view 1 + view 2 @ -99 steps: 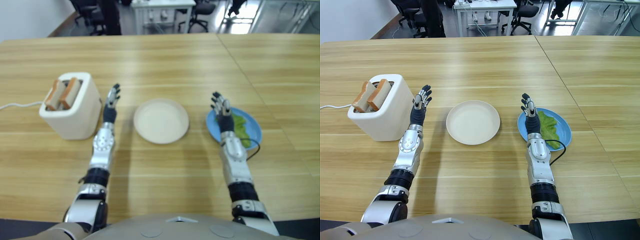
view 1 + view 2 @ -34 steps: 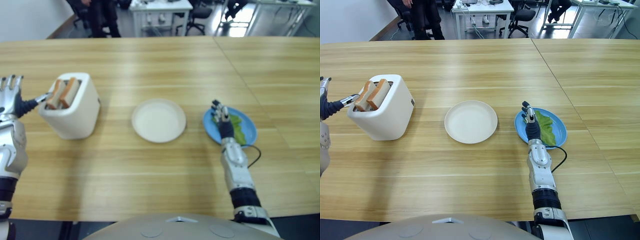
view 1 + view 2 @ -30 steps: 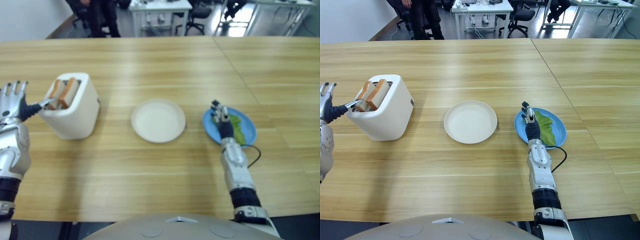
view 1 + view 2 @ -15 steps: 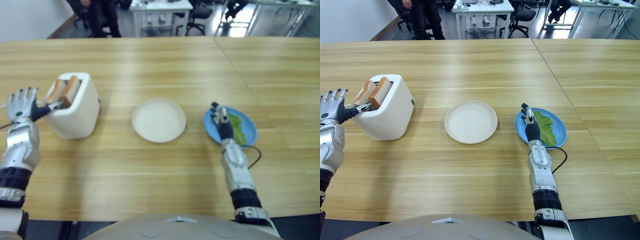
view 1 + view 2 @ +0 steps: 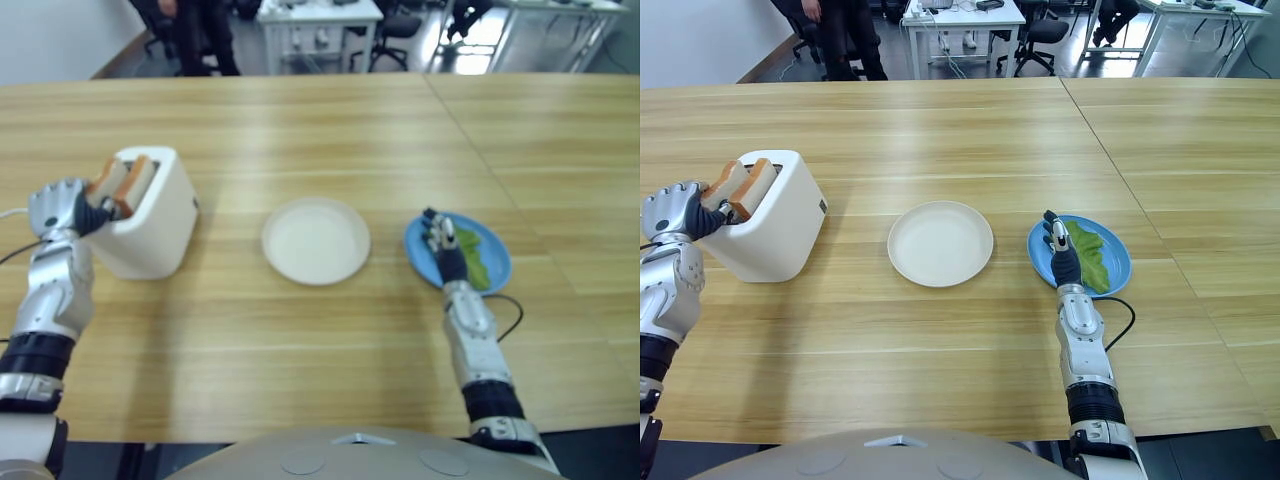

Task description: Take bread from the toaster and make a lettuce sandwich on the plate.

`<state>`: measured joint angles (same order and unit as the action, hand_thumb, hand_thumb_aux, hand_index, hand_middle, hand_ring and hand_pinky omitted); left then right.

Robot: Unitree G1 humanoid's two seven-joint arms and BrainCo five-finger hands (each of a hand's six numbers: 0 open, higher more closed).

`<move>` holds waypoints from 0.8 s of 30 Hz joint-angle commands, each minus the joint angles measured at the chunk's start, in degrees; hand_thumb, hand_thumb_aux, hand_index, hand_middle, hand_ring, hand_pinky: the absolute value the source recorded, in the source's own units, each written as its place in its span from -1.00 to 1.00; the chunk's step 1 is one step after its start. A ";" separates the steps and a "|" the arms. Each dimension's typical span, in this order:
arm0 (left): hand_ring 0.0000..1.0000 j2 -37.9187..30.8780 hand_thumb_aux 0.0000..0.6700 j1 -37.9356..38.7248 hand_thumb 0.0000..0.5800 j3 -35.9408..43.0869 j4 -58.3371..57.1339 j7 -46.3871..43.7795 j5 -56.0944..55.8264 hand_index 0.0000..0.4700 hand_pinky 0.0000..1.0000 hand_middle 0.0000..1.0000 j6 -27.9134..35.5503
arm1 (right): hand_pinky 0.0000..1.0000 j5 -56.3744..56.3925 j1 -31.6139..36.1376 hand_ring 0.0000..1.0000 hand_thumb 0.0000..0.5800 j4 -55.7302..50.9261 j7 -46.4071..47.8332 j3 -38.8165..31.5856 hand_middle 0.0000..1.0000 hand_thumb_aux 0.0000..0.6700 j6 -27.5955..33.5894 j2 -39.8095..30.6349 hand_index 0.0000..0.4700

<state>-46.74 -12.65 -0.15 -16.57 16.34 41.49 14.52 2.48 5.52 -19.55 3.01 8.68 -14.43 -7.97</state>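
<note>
On the wooden table (image 5: 940,130) a white toaster (image 5: 780,232) stands at the robot's left with two slices upright in its slots. The left hand (image 5: 675,212) is against the toaster's outer top edge, its fingers curled round the outer bread slice (image 5: 730,178), which leans outward a little; the inner bread slice (image 5: 760,182) stands free beside it. An empty cream plate (image 5: 940,243) lies in the middle, well apart from the toaster. To its right is a blue plate (image 5: 1123,258) carrying a lettuce leaf (image 5: 1093,258). The right hand (image 5: 1065,262) hovers above the left part of that plate, fingers stretched out and holding nothing. A thin black cable (image 5: 1118,315) loops on the table just beside the right wrist.
</note>
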 commanded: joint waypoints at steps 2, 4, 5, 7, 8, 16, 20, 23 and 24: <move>1.00 0.81 1.00 2.50 1.00 -5.35 11.32 6.47 -0.25 0.96 1.00 1.00 -3.39 | -1.00 -0.59 -0.26 -1.00 -1.00 -0.66 -0.20 -0.51 -1.00 -1.00 1.13 -0.07 -1.00; 1.00 1.29 1.00 3.99 1.00 -9.14 17.86 9.48 -0.63 0.96 1.00 1.00 -5.43 | -1.00 -0.90 -0.10 -1.00 -1.00 -1.10 -0.19 -0.77 -1.00 -1.00 1.37 -0.09 -1.00; 1.00 1.72 1.00 4.68 1.00 -11.44 20.99 10.24 -1.69 0.96 1.00 1.00 -6.66 | -1.00 -1.06 -0.01 -1.00 -1.00 -1.34 -0.18 -0.90 -1.00 -1.00 1.47 -0.11 -1.00; 1.00 2.70 1.00 5.77 1.00 -15.83 26.35 11.38 -4.04 0.96 1.00 1.00 -9.56 | -1.00 -1.23 0.04 -1.00 -1.00 -1.70 -0.12 -1.08 -1.00 -1.00 1.64 -0.15 -1.00; 1.00 3.32 1.00 6.07 1.00 -17.78 28.76 11.35 -5.46 0.96 1.00 1.00 -10.90 | -1.00 -1.30 0.02 -1.00 -1.00 -1.81 -0.14 -1.14 -1.00 -1.00 1.67 -0.14 -1.00; 1.00 13.22 1.00 1.96 1.00 -13.72 36.90 -0.78 -22.23 0.96 1.00 1.00 -17.85 | -1.00 -1.64 1.00 -1.00 -1.00 -3.67 -0.25 -2.13 -1.00 -1.00 1.66 0.11 -1.00; 1.00 24.37 1.00 -1.35 1.00 -1.75 27.91 -11.39 -30.15 0.96 1.00 1.00 -15.71 | -1.00 -1.79 1.47 -1.00 -1.00 -4.21 -0.29 -2.51 -1.00 -1.00 1.64 0.23 -1.00; 1.00 32.66 1.00 -2.81 1.00 4.38 16.14 -20.11 -36.35 0.96 1.00 1.00 -13.06 | -1.00 -1.94 1.60 -1.00 -1.00 -4.42 -0.17 -2.75 -1.00 -1.00 1.87 0.12 -1.00; 1.00 33.80 1.00 -3.38 1.00 5.94 12.14 -21.04 -35.33 0.96 1.00 1.00 -13.40 | -1.00 -1.92 1.51 -1.00 -1.00 -4.37 -0.10 -2.75 -1.00 -1.00 1.88 0.04 -1.00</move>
<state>-13.96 -15.27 2.39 2.69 -0.87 6.95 0.23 0.90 7.21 -23.37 2.87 6.11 -13.31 -7.66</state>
